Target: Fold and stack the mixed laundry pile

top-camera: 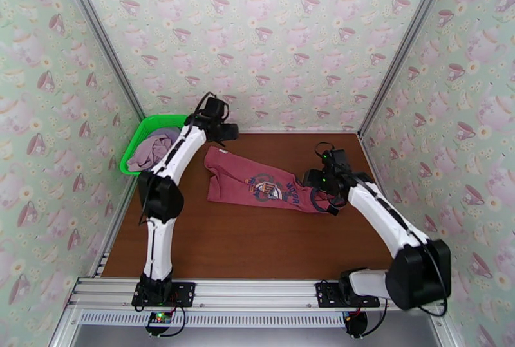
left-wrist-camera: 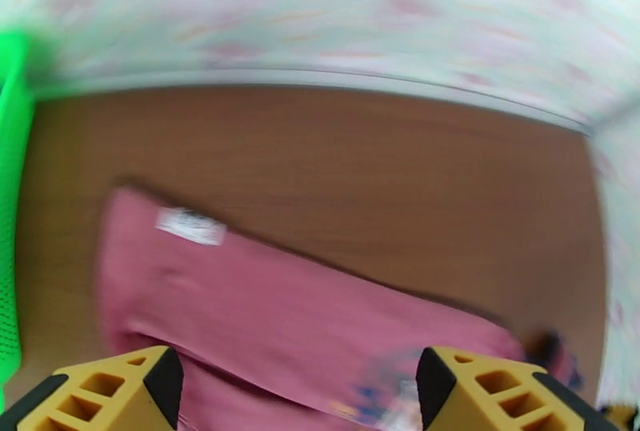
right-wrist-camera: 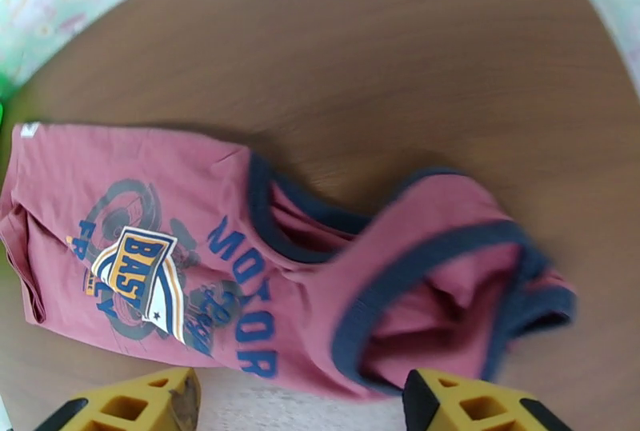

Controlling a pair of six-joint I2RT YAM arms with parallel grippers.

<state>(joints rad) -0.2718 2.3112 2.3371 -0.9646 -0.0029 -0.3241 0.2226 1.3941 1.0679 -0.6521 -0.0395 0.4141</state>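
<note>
Left of centre in the top view, a green basket (top-camera: 143, 128) at the left edge of the bench (top-camera: 257, 239) holds lilac shirts (top-camera: 151, 149). Left claw (left-wrist-camera: 296, 385) is open and empty, near the left end of the tank top (top-camera: 257, 182). The tank top lies mid-bench, print up, its straps rumpled at its right end. Right claw (right-wrist-camera: 300, 401) is open and empty, over the straps.

Table (top-camera: 257, 245) open nearside; tank top (top-camera: 257, 184) mid-table, basket (top-camera: 145, 125) far-left corner.
</note>
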